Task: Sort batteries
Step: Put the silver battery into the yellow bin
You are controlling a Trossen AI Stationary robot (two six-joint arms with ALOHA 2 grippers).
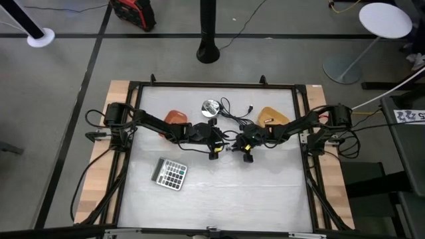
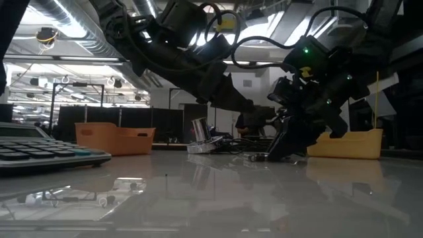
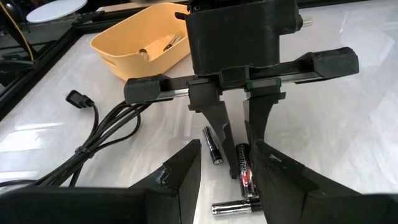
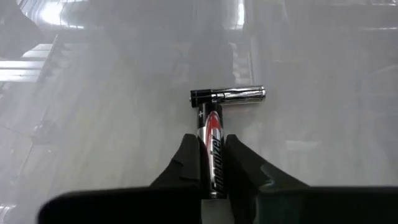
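My right gripper (image 4: 211, 163) was down on the white table (image 1: 219, 192) near its middle, fingers clamped on a black-and-red battery (image 4: 211, 138) lying flat, its far end touching a silvery battery (image 4: 229, 96) set crosswise. My left gripper (image 3: 227, 180) hovered just beside, fingers apart and holding nothing, with another dark battery (image 3: 212, 145) lying close by the black cable (image 3: 93, 146).
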